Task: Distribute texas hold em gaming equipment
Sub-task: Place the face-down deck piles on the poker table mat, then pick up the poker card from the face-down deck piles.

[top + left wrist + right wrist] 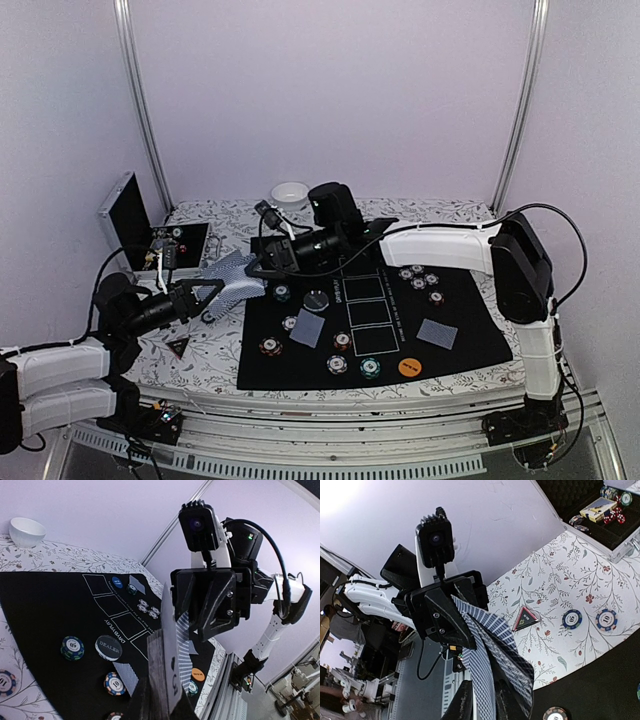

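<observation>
Left gripper [214, 291] clamps the fanned cards [232, 271] — right gripper [259, 267], arm stretched leftward, straddles them, grip unclear.

Overhead view: even, diffuse light from above. The desk [200, 350] is bright, and the shadows on it are soft and faint. The black mat [460, 345] reads uniformly dark and matt, its small lettering too fine to resolve.

Left wrist view: strong wide-angle bending, so the frame post [175, 522] leans. The playing cards [157, 665] close to my lens are blurred, while the mat beyond them is clear.

Right wrist view: the top left corner of the wall [335, 495] is blown out to white. The room past the desk edge is dim, and the cards nearest my lens are soft.
</observation>
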Robot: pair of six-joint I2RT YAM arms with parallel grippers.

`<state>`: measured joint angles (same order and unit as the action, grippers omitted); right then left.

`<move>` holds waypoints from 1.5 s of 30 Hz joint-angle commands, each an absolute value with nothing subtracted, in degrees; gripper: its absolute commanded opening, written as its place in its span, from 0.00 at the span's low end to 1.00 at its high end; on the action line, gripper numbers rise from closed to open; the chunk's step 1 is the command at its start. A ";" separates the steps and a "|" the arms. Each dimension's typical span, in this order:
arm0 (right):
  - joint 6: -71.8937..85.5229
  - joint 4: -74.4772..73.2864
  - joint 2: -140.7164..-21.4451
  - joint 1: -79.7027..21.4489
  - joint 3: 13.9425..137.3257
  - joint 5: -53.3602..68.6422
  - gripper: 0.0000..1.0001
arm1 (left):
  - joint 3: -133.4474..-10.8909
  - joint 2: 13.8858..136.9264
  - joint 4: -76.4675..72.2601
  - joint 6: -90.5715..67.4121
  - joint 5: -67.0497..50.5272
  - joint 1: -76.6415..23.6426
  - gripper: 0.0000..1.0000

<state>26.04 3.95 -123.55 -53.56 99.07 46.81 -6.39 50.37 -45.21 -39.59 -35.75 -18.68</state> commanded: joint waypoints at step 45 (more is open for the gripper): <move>29.95 0.65 -142.64 -52.69 111.48 38.43 0.02 | -6.74 84.10 -44.16 -40.09 -24.04 -14.77 0.23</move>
